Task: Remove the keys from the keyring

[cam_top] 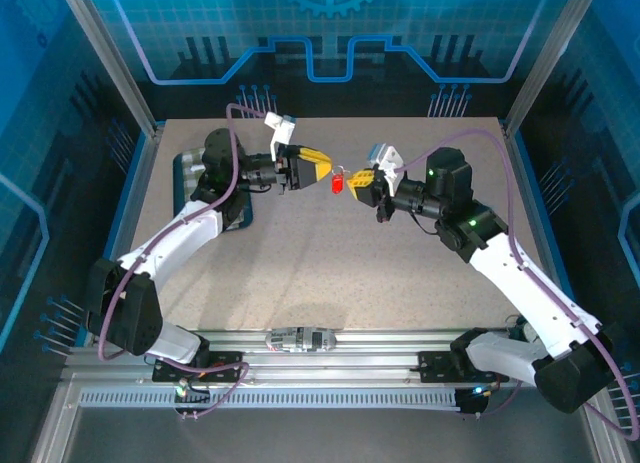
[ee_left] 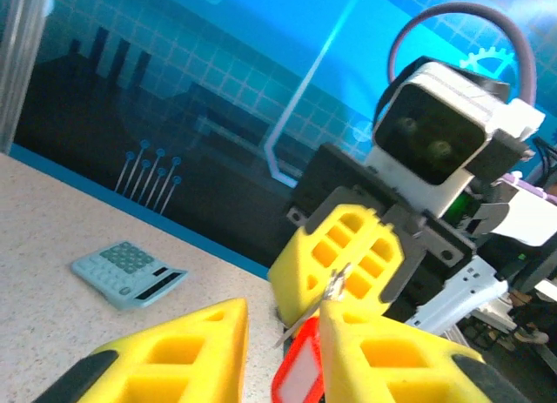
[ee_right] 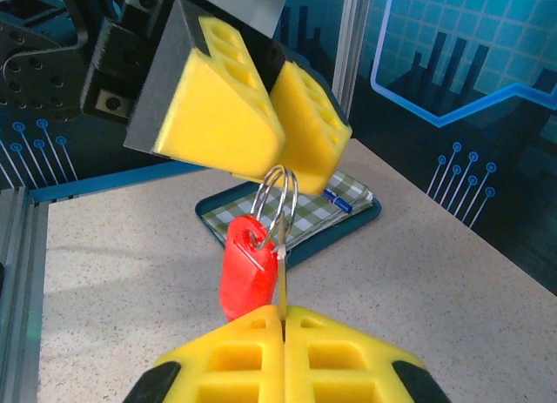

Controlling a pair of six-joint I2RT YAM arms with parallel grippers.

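- While the key (ee_right: 283, 264) can be traced in the right wrist view as a thin metal strip, edge-on, it runs from the keyring (ee_right: 277, 194) down into the right gripper (ee_right: 285, 314). I judge it not yet off the ring, so the one separation the task asks for remains to be done.
- Right gripper: the yellow fingers are pressed together to a bare seam, clamped on the key's lower end.
- Left gripper (ee_right: 280, 164): the two pads are apart at the top of the ring's loop, not pinching the keyring. Its own wrist view shows a gap between the fingers, with the red tag (ee_left: 300, 372) lying in it.
- Location: the assembly hangs in the air between the two grippers, above the table (cam_top: 330, 273) and touching nothing else. The tag dangles from the ring just beside the key.
- Done: the key is in the right gripper's grip. Left: working the key round the coil and out, which I judge a fine move, since both parts are far smaller than the fingers.
- Top view: gives the layout, with both arms reaching inward and the tag a red spot between the fingertips. The ring wire and key are too small to tell there.
- Right wrist view: resolves the ring's doubled loop, with a teal tray (ee_right: 361, 218) and checked cloth (ee_right: 296, 213) behind.
- Left wrist view: shows the right gripper head-on and a pale calculator (ee_left: 128, 273) on the table.
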